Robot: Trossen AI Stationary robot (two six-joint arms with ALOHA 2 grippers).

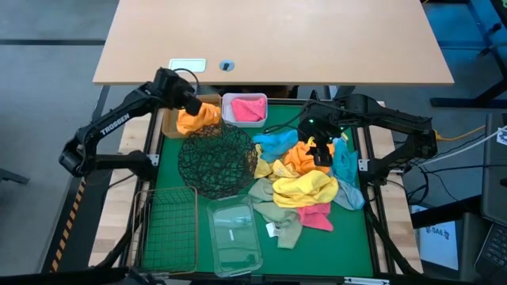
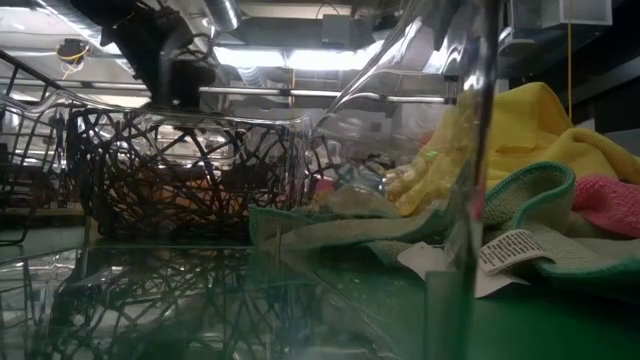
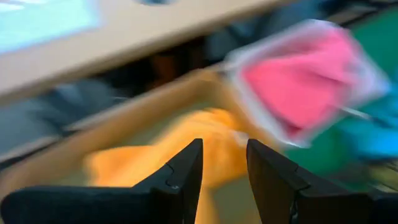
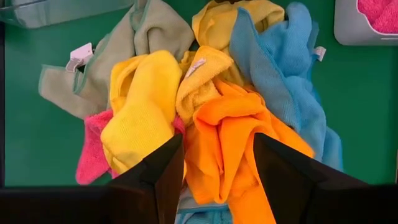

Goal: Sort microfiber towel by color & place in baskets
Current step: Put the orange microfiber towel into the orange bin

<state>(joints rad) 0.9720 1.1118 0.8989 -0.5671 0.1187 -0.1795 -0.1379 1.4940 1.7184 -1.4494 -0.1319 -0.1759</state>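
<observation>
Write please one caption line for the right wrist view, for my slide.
Right gripper, jaws open, above an orange towel in a mixed pile of yellow, blue and olive towels.

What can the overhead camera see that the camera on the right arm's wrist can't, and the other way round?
Only the overhead view shows the tan box with an orange towel, the black mesh bowl, the wire basket, the clear tub and the left end effector. Only the wrist view shows the white tag on the olive towel closely. Both show the towel pile and the pink towel in the white tub.
</observation>
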